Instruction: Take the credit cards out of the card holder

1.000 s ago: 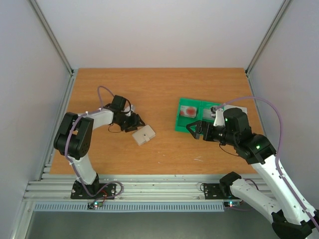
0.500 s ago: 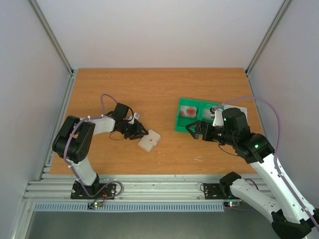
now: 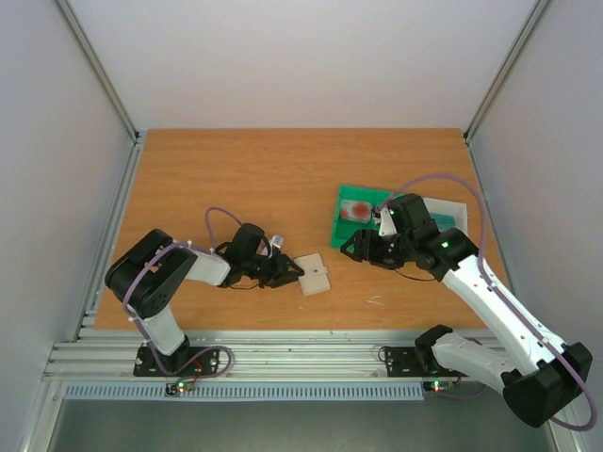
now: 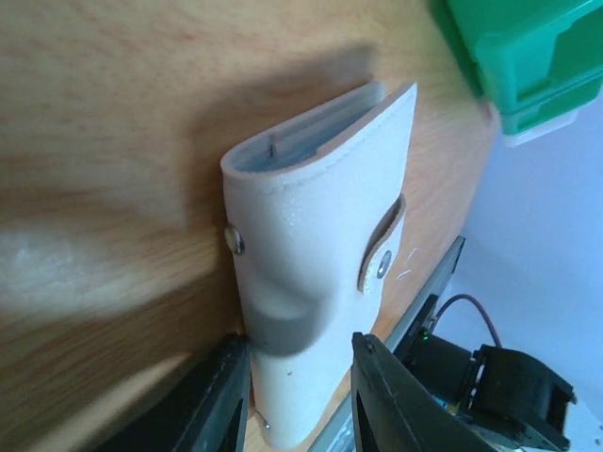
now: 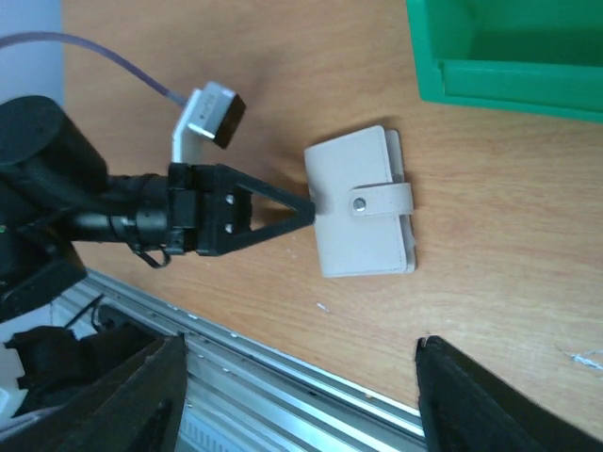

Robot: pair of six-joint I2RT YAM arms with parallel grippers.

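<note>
Card holder pinched by low, outstretched left claw; right claw spread nearby.

— What sits between your 2 black fingers?
— My left gripper pinches the near end of a folded cream leatherette card holder, its strap snapped shut. It lies on the brown wooden table, and a green plastic tray is beyond it.

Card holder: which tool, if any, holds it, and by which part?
The left tool pinches the card holder by the edge nearest that arm; the right tool holds nothing.
</note>
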